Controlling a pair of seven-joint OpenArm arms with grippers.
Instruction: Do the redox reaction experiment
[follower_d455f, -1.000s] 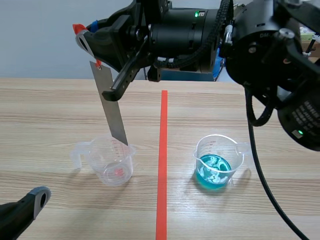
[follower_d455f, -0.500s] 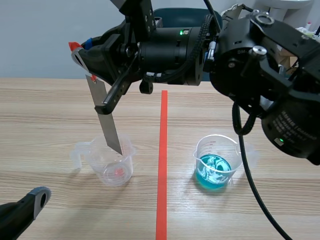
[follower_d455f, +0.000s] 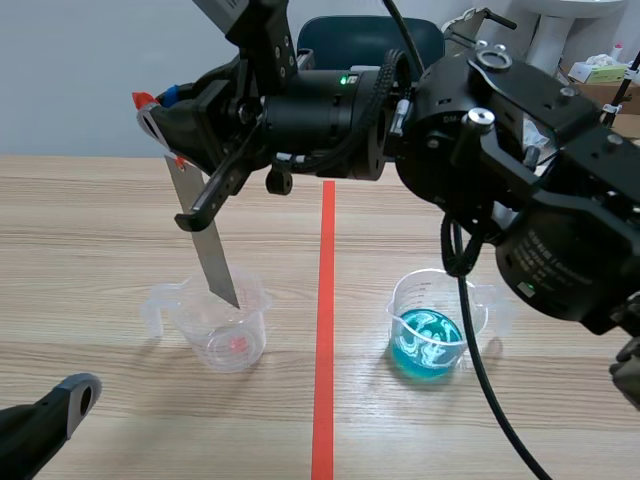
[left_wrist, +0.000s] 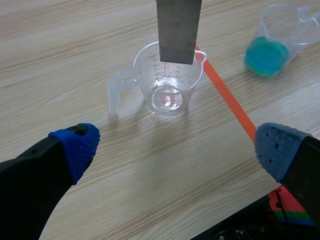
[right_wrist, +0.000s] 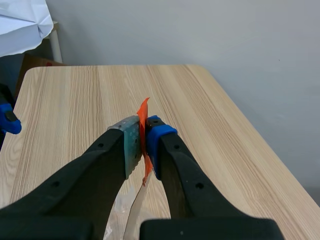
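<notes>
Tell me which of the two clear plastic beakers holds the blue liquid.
The clear plastic beaker right of the orange-red tape line holds it. The other beaker, left of the line beneath the grey metal strip, shows no blue liquid.

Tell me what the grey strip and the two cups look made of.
The strip: likely metal, a flat, dull-grey, matte sheet. The cup below the strip and the cup with blue liquid: probably clear plastic, with see-through walls and moulded handles.
</notes>
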